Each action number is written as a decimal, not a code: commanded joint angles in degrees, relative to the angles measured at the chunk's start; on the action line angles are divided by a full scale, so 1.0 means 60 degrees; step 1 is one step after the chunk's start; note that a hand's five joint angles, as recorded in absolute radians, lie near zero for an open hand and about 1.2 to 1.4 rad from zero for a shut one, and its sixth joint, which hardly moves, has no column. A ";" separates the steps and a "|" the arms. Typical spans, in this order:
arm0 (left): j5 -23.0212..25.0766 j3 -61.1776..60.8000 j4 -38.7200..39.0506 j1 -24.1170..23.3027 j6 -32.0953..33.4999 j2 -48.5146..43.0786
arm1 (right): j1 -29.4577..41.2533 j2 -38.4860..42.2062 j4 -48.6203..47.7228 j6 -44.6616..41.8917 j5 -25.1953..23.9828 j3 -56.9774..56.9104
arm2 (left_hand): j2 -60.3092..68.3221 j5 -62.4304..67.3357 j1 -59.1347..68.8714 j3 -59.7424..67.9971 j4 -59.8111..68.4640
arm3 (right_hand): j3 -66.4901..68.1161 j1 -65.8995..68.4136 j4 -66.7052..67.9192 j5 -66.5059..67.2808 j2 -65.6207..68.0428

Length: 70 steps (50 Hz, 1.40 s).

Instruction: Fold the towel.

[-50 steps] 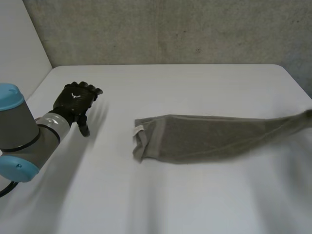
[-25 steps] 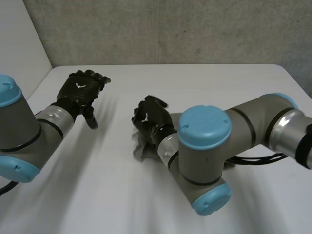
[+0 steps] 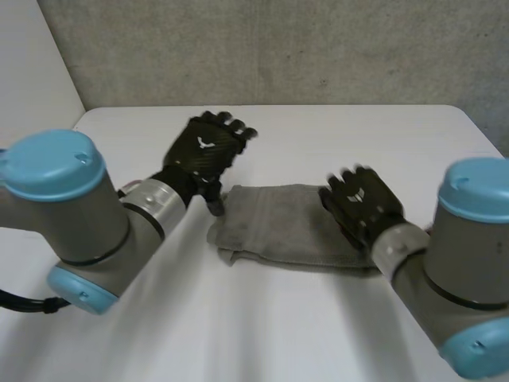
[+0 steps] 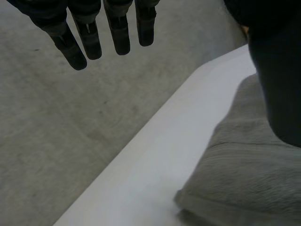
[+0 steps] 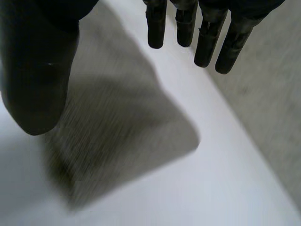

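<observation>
The towel is lying in the middle of the frame in the head view, on the white table. It is grey and folded into a short, thick band running left to right. Its left end is showing stacked layers.

The left arm is reaching in from the left edge of the frame. The left hand is hovering at the upper left of the towel, its fingers stretched out toward the concrete wall and holding nothing. Its thumb is pointing down at the towel's far left corner; whether it is touching the cloth is hard to judge from here. In the left wrist view the fingers are hanging straight and apart. The thumb is standing over the towel, whose rounded end is lying on the table near its edge.

The right arm is coming in from the lower right of the frame. The right hand is sitting over the towel's right end, palm down. In the right wrist view its fingers are straight and its thumb is spread wide. It is gripping nothing, and a corner of the towel is lying beneath the palm on the table.
</observation>
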 commanded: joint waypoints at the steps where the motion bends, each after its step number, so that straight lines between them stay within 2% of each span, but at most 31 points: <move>1: -0.0015 0.0102 0.0006 -0.0538 0.0082 -0.0728 | -0.1028 0.0099 -0.0722 -0.0022 -0.0588 0.1410 | -0.0462 -0.1774 -0.0553 -0.0308 -0.0581 | 0.1017 0.0998 0.0981 0.1010 0.1056; 3: -0.0044 0.0117 0.0006 -0.0538 0.0082 -0.1107 | -0.1203 0.0201 -0.1217 -0.0022 -0.0661 0.1614 | -0.0434 -0.1746 -0.0525 -0.0280 -0.0553 | 0.2607 0.2588 0.2571 0.2599 0.2646; 9: -0.0367 0.0102 0.0006 -0.0553 0.0067 -0.1417 | -0.1219 0.0817 -0.1688 -0.0022 -0.0602 0.1586 | -0.0434 -0.1746 -0.0525 -0.0280 -0.0553 | 0.4129 0.4110 0.4093 0.4121 0.4168; 11: -0.0644 0.0058 0.0006 -0.0582 0.0023 -0.1417 | -0.1291 0.1080 -0.1776 -0.0007 -0.0602 0.1528 | -0.0434 -0.1746 -0.0525 -0.0280 -0.0553 | 0.6360 0.6341 0.6324 0.6353 0.6400; 13: -0.0703 0.0044 0.0006 -0.0582 0.0009 -0.1388 | -0.1408 0.1139 -0.1791 0.0007 -0.0602 0.1513 | -0.0434 -0.1746 -0.0525 -0.0280 -0.0553 | 0.6788 0.6769 0.6752 0.6781 0.6828; 22: -0.0733 -0.0030 0.0006 -0.0582 -0.0021 -0.1050 | -0.1599 0.1271 -0.1820 0.0139 -0.0573 0.1351 | -0.0434 -0.1746 -0.0525 -0.0280 -0.0553 | 0.5923 0.5904 0.5887 0.5916 0.5963; 24: -0.0747 -0.0074 0.0006 -0.0582 -0.0050 -0.0934 | -0.1600 0.1170 -0.1820 0.0358 -0.0573 0.1424 | -0.0434 -0.1746 -0.0525 -0.0280 -0.0553 | 0.3974 0.3955 0.3938 0.3967 0.4013; 25: -0.0748 -0.0074 0.0006 -0.0582 -0.0050 -0.0933 | -0.1599 0.1169 -0.1820 0.0359 -0.0573 0.1425 | -0.0434 -0.1746 -0.0525 -0.0280 -0.0553 | 0.3961 0.3942 0.3925 0.3953 0.4000; 26: -0.0762 -0.0074 0.0006 -0.0597 -0.0065 -0.0919 | -0.1570 0.1096 -0.1835 0.0519 -0.0602 0.1468 | -0.0434 -0.1746 -0.0525 -0.0280 -0.0553 | 0.2961 0.2942 0.2925 0.2954 0.3001; 29: -0.0762 -0.0161 0.0006 -0.0612 -0.0065 -0.0904 | -0.1570 0.1008 -0.1908 0.0943 -0.0632 0.1483 | -0.0434 -0.1746 -0.0525 -0.0280 -0.0553 | 0.2978 0.2959 0.2942 0.2971 0.3018; 31: -0.0748 -0.0249 0.0006 -0.0626 -0.0065 -0.0904 | -0.1570 0.0993 -0.1952 0.1165 -0.0676 0.1498 | -0.0434 -0.1746 -0.0525 -0.0280 -0.0553 | 0.3428 0.3409 0.3392 0.3421 0.3467; 33: -0.0747 -0.0322 0.0021 -0.0626 -0.0065 -0.0904 | -0.1556 0.1037 -0.2040 0.1384 -0.0690 0.1469 | -0.0434 -0.1746 -0.0525 -0.0280 -0.0553 | 0.5935 0.5916 0.5899 0.5928 0.5975; 34: -0.0748 -0.0323 0.0021 -0.0626 -0.0065 -0.0904 | -0.1555 0.1037 -0.2040 0.1384 -0.0690 0.1469 | -0.0434 -0.1746 -0.0525 -0.0280 -0.0553 | 0.5951 0.5932 0.5915 0.5944 0.5991; 36: -0.0747 -0.0381 0.0021 -0.0626 -0.0065 -0.0919 | -0.1643 0.1110 -0.2084 0.1341 -0.0574 0.1396 | -0.0434 -0.1746 -0.0525 -0.0280 -0.0553 | 0.9940 0.9921 0.9904 0.9932 0.9979; 37: -0.0748 -0.0381 0.0021 -0.0626 -0.0065 -0.0919 | -0.1643 0.1110 -0.2084 0.1341 -0.0573 0.1395 | -0.0434 -0.1746 -0.0525 -0.0280 -0.0553 | 0.9960 0.9941 0.9924 0.9953 1.0000; 38: -0.0748 -0.0396 0.0021 -0.0626 -0.0065 -0.0919 | -0.1658 0.1139 -0.2069 0.1283 -0.0530 0.1337 | -0.0434 -0.1746 -0.0525 -0.0280 -0.0553 | 1.0894 1.0875 1.0858 1.0887 1.0934; 42: -0.0748 -0.0396 0.0021 -0.0597 -0.0065 -0.0889 | -0.1702 0.1125 -0.1923 0.1062 -0.0368 0.1117 | -0.0462 -0.1774 -0.0553 -0.0308 -0.0581 | 1.0903 1.0884 1.0867 1.0896 1.0943; 46: -0.0762 -0.0323 0.0006 -0.0553 -0.0079 -0.0787 | -0.1936 0.0935 -0.1937 0.0099 0.0245 0.0782 | -0.0517 -0.1830 -0.0609 -0.0363 -0.0636 | 1.0903 1.0884 1.0867 1.0896 1.0943; 50: -0.0777 -0.0220 0.0006 -0.0509 -0.0153 -0.0538 | -0.1819 0.0846 -0.1952 -0.0549 0.0306 0.0370 | -0.0546 -0.1859 -0.0637 -0.0392 -0.0665 | 1.0903 1.0884 1.0867 1.0896 1.0943; 52: -0.0777 -0.0046 0.0006 -0.0480 -0.0429 -0.0348 | -0.0946 0.0788 -0.1981 -0.0870 0.0306 -0.0198 | -0.0574 -0.1887 -0.0665 -0.0420 -0.0693 | 1.0903 1.0884 1.0867 1.0896 1.0943; 53: -0.0777 -0.0044 0.0006 -0.0480 -0.0431 -0.0347 | -0.0940 0.0788 -0.1981 -0.0871 0.0306 -0.0201 | -0.0574 -0.1887 -0.0665 -0.0420 -0.0693 | 1.0903 1.0884 1.0867 1.0896 1.0943; 55: -0.0806 0.0073 0.0006 -0.0436 -0.0651 -0.0303 | 0.0372 0.0904 -0.2040 -0.1003 0.0277 -0.0959 | -0.0574 -0.1887 -0.0665 -0.0420 -0.0693 | 1.0903 1.0884 1.0867 1.0896 1.0943; 58: -0.0982 0.0249 0.0006 -0.0407 -0.1178 -0.0274 | 0.0935 0.1081 -0.2084 -0.1003 0.0262 -0.1300 | -0.0574 -0.1887 -0.0665 -0.0420 -0.0693 | 1.0903 1.0884 1.0867 1.0896 1.0943; 60: -0.1288 0.0394 -0.0008 -0.0290 -0.1616 -0.0245 | 0.1809 0.1867 -0.2099 -0.1134 0.0102 -0.1985 | -0.0574 -0.1887 -0.0665 -0.0420 -0.0693 | 1.0903 1.0884 1.0867 1.0896 1.0943; 61: -0.1290 0.0395 -0.0009 -0.0289 -0.1618 -0.0245 | 0.1814 0.1872 -0.2099 -0.1135 0.0101 -0.1988 | -0.0574 -0.1887 -0.0665 -0.0420 -0.0693 | 1.0903 1.0884 1.0867 1.0896 1.0943; 63: -0.1639 0.0454 -0.0009 -0.0187 -0.1880 -0.0172 | 0.2600 0.2441 -0.2011 -0.1601 -0.0336 -0.2251 | -0.0574 -0.1887 -0.0665 -0.0420 -0.0693 | 1.0903 1.0884 1.0867 1.0896 1.0943; 64: -0.1641 0.0454 -0.0009 -0.0187 -0.1881 -0.0172 | 0.2605 0.2443 -0.2011 -0.1604 -0.0339 -0.2252 | -0.0574 -0.1887 -0.0665 -0.0420 -0.0693 | 1.0903 1.0884 1.0867 1.0896 1.0943; 66: -0.1933 0.0454 -0.0009 -0.0041 -0.1969 -0.0084 | 0.3479 0.2749 -0.2011 -0.2478 -0.1126 -0.2048 | -0.0574 -0.1887 -0.0665 -0.0420 -0.0693 | 1.0903 1.0884 1.0867 1.0896 1.0943; 70: -0.2022 0.0425 -0.0009 0.0033 -0.1984 -0.0084 | 0.3819 0.2838 -0.2113 -0.3095 -0.1597 -0.1741 | -0.0574 -0.1887 -0.0665 -0.0420 -0.0693 | 1.0903 1.0884 1.0867 1.0896 1.0943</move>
